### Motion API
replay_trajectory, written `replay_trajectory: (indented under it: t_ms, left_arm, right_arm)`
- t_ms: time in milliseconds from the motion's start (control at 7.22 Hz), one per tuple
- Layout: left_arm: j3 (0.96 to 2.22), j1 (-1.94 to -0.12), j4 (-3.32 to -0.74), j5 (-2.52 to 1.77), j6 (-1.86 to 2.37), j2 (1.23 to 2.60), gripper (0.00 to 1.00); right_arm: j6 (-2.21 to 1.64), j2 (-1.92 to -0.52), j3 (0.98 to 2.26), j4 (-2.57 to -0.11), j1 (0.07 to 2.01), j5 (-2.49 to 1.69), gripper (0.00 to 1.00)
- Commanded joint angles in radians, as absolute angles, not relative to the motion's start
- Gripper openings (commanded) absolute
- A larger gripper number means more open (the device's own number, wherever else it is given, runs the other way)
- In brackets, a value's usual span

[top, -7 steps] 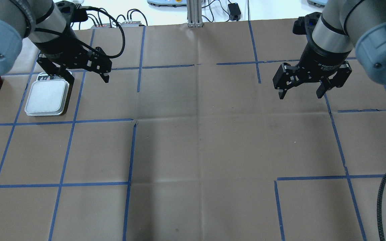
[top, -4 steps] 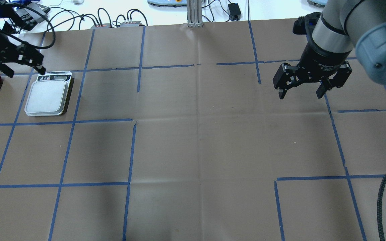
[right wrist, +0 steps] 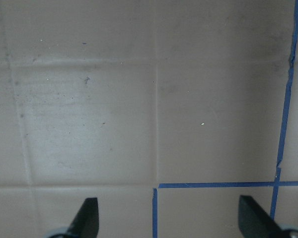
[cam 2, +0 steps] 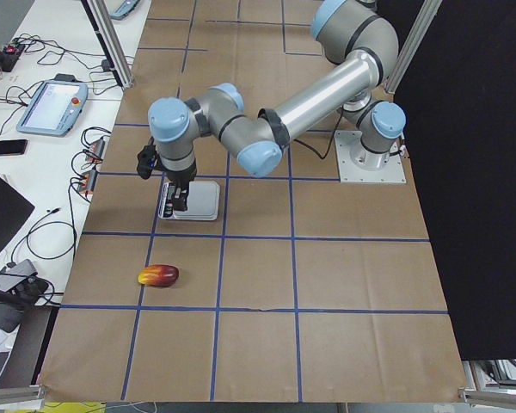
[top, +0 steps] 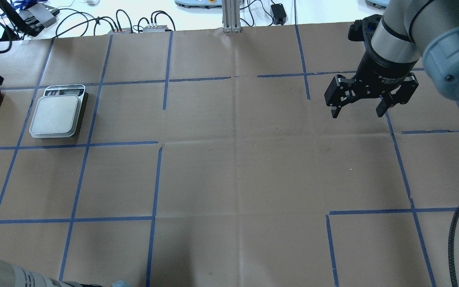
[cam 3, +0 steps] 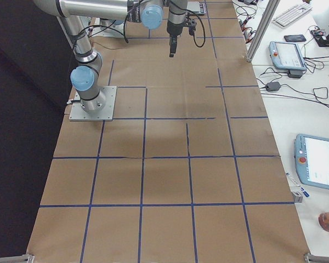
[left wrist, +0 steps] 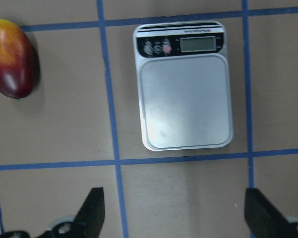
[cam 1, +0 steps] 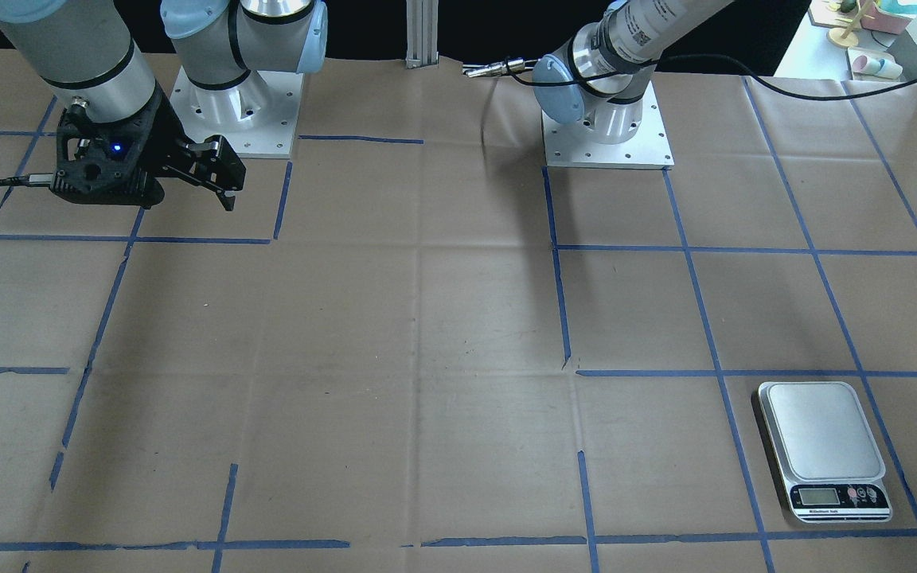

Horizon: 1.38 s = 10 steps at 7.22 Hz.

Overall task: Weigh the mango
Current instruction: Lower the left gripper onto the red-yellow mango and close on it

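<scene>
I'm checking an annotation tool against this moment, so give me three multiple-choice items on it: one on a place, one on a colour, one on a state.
1. Where is the mango?
A. On the platform of the scale
B. On the table beside the scale, apart from it
C. Lifted off the table

2. What colour is the mango?
A. Green all over
B. Dark red shading to orange-yellow
C. White

3. How is the left pincer?
A. Open and empty
B. Shut on the mango
C. Shut on the scale

Answers:
1 B: the left wrist view shows bare table between fruit and scale.
2 B: its skin is red with one yellow-orange end.
3 A: its fingers stand wide apart with nothing between them.
</scene>
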<state>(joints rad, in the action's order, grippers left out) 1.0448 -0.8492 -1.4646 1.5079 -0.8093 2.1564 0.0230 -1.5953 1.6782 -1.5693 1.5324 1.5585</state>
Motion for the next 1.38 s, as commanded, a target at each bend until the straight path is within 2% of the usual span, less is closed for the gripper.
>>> replay_trajectory:
  t_ms: [0, 277, 415, 554, 1246]
  left_arm:
    - [0.729, -0.784, -1.477, 1.485, -0.891, 2.43, 1.0]
    - [0.5, -0.784, -1.508, 1.479, -0.908, 2.618, 1.0]
    - [0.426, -0.785, -1.549, 1.477, -0.908, 2.661, 1.0]
    - [0.388, -0.79, -1.56, 1.476, -0.907, 2.693, 1.0]
    - [0.385, -0.836, -1.546, 1.485, -0.867, 2.812, 0.99]
  right_arm:
    - [0.023, -1.595, 1.678, -1.569, 1.532, 1.559, 1.0]
    - [0.023, -1.595, 1.678, -1.569, 1.532, 1.559, 1.0]
    - [0.023, -1.595, 1.678, -1.569, 1.532, 1.559, 1.0]
    - [0.023, -1.595, 1.678, -1.569, 1.532, 1.559, 1.0]
    - [0.023, -1.595, 1.678, -1.569, 1.532, 1.559, 1.0]
